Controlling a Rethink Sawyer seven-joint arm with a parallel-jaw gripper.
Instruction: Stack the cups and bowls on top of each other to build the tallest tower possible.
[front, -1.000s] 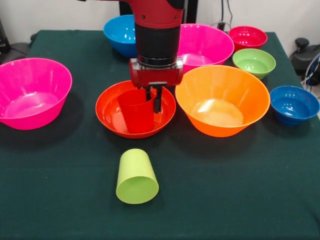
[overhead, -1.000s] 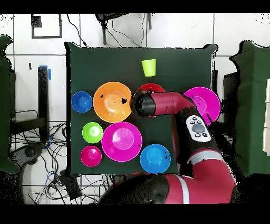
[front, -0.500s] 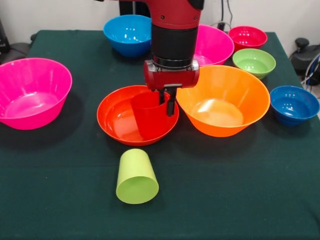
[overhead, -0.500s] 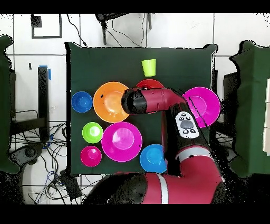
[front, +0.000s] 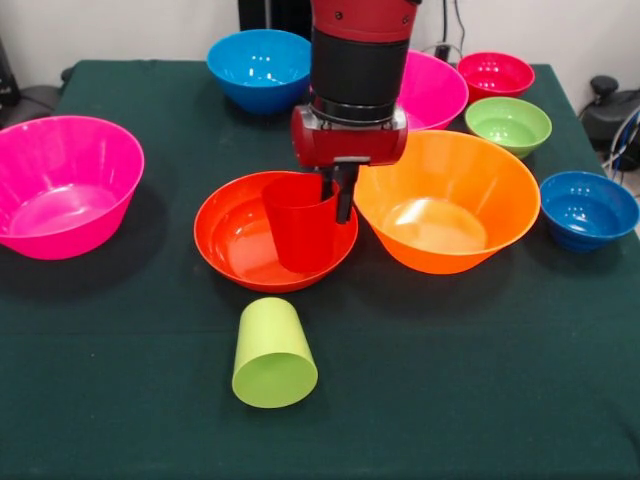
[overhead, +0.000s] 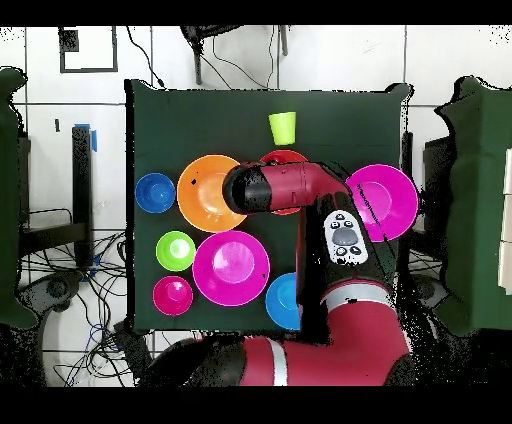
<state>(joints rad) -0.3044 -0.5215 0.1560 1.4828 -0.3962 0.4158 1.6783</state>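
While the gripper (front: 338, 200) pinches the rim of the red cup (front: 300, 225), that cup hangs upright inside the red-orange bowl (front: 235, 235), seemingly just clear of its floor. At the bowl's three o'clock sits the orange bowl (front: 445, 200), rims nearly touching. At six o'clock, the lime green cup (front: 272, 352) lies tipped over.

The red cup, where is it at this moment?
In the front view the red cup is held upright by the gripper above the red-orange bowl, just left of the big orange bowl.
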